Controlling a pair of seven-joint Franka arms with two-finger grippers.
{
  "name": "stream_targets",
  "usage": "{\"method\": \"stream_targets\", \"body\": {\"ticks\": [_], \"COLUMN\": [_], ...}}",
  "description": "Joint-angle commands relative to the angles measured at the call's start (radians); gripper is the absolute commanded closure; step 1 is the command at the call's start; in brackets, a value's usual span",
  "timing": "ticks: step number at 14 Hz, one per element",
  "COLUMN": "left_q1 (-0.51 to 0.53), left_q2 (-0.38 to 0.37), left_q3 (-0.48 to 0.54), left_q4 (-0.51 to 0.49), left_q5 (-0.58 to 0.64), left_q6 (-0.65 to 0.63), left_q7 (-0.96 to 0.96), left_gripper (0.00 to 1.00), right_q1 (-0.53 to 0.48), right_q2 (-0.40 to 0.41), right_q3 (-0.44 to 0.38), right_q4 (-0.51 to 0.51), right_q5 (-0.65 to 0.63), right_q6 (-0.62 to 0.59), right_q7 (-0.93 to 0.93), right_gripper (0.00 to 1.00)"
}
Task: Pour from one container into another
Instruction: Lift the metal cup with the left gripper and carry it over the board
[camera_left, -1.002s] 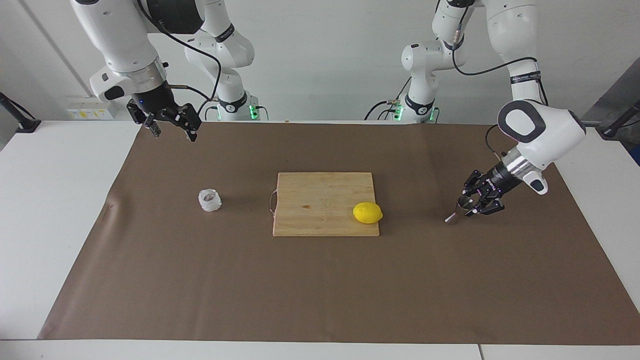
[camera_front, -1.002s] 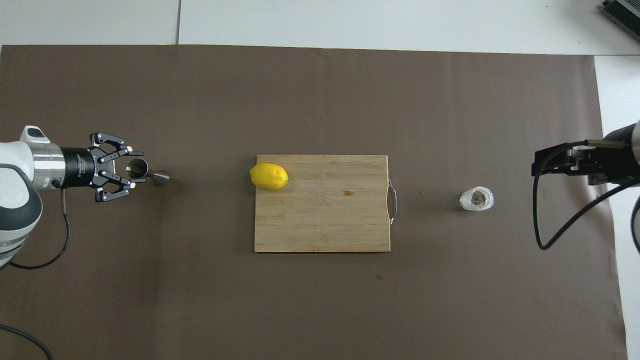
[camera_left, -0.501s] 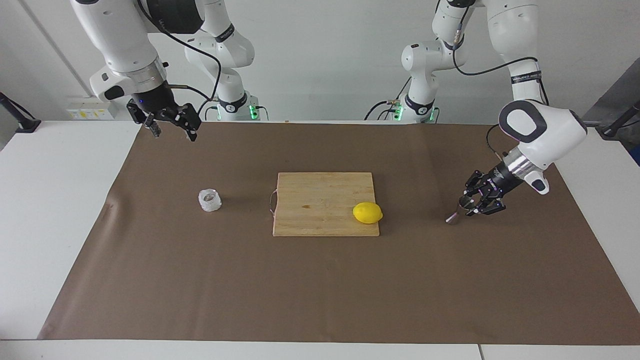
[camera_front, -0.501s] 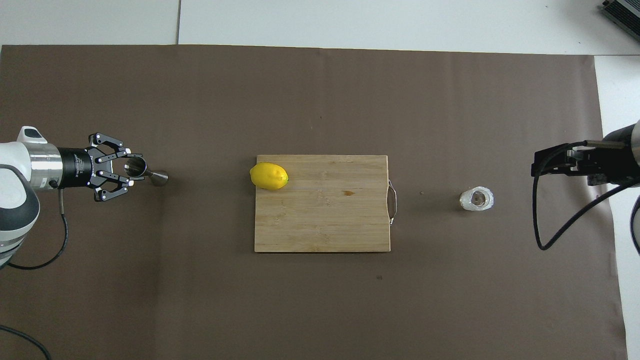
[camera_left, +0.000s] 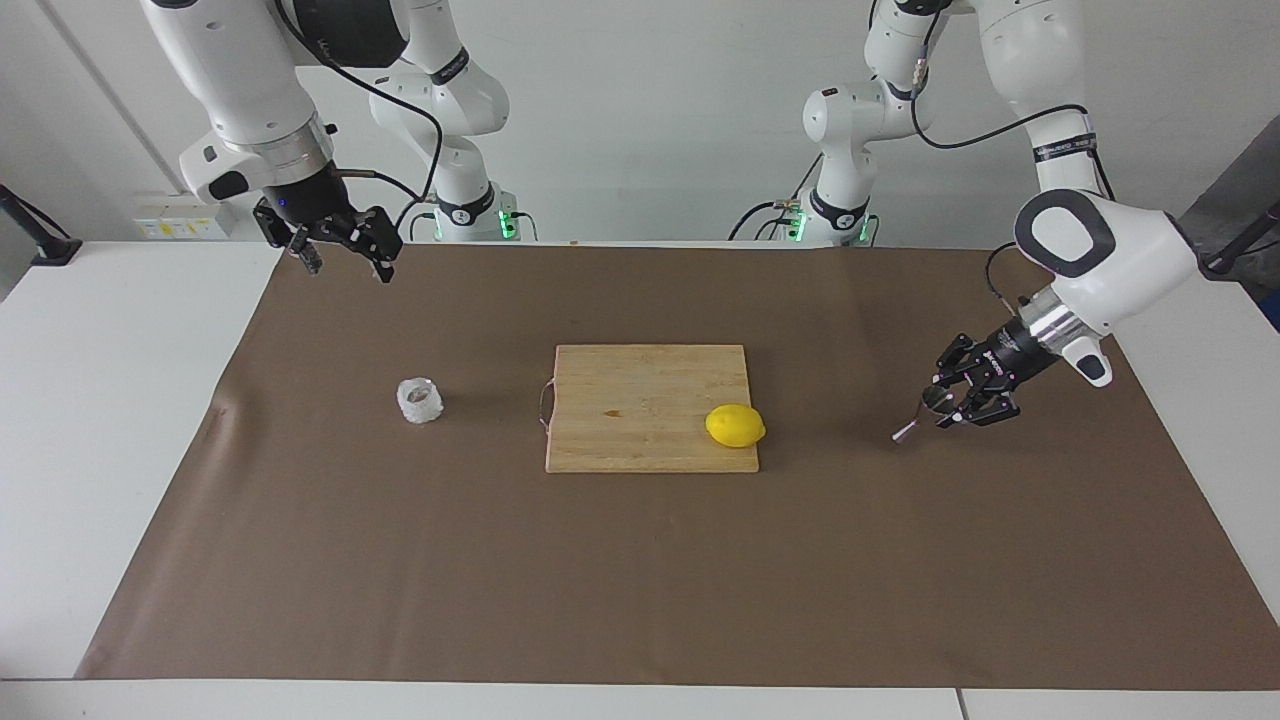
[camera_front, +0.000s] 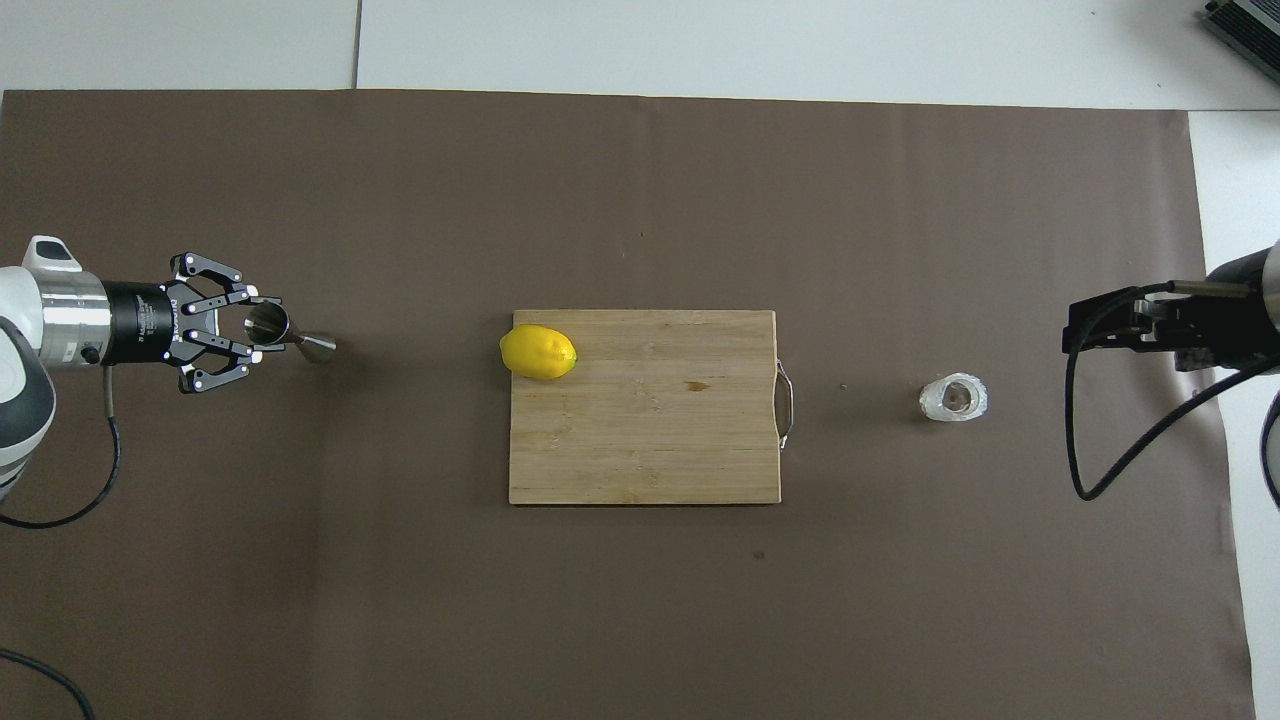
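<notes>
The glass cup (camera_left: 420, 400) stands upright on the brown mat (camera_left: 640, 580) toward the right arm's end of the table, level with the cutting board (camera_left: 640, 405) and well apart from its wire handle; from above a small dark patch shows at its bottom (camera_front: 954, 397), but what that is, or whether the cup holds any liquid, cannot be made out through the bumpy wall. The steel jigger (camera_left: 918, 417) is at the left arm's end of the table, tilted far over toward the board with one cone in the left gripper (camera_left: 950, 405) and the other cone's rim in the air, clear of the mat; its open mouth (camera_front: 266, 323) looks bare, though the inside is too small to read. The left gripper's fingers are clamped on that jigger, the outer links splayed to the sides. The right gripper (camera_left: 340, 250) hangs high over the right arm's end of the mat, its fingers spread wide and holding nothing; in the overhead view it is cut off at the frame edge. A lemon (camera_left: 735, 425) lies on the board's corner toward the left arm.
</notes>
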Motion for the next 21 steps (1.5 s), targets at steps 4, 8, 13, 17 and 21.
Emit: {"method": "stream_targets", "body": {"ticks": [4,8,13,17,21], "left_q1": [-0.112,-0.312,-0.582,-0.703,-0.761], "left_q2": [-0.034,-0.026,-0.017,-0.023,0.021], "left_q3": [-0.039,-0.047,-0.047,-0.047,-0.047], "left_q4": [0.052,0.106,0.072,-0.002,-0.022], "left_q5": [0.003,0.007,0.007,0.007,0.008], "left_q6": [-0.032,0.032,0.286,0.471,0.500], "left_q7": [-0.258,-0.508,-0.716,-0.779,-0.782], "left_gripper": [1.00,1.00,1.00,1.00,1.00], "right_q1": [-0.004,-0.006,-0.006,-0.006,-0.006], "right_q2": [-0.023,-0.023,-0.023,-0.023,-0.025], "right_q3": [0.007,0.007,0.005,0.007,0.007], "right_q4": [-0.028,-0.028,-0.028,-0.028,-0.030], "right_q5": [-0.012,-0.010,-0.009,-0.009,-0.009], "right_q6": [0.013,0.014,0.014,0.014,0.014], "right_q7": [-0.016,-0.016,-0.016,-0.015,-0.015], "right_gripper": [0.00,0.00,0.00,0.00,0.00]}}
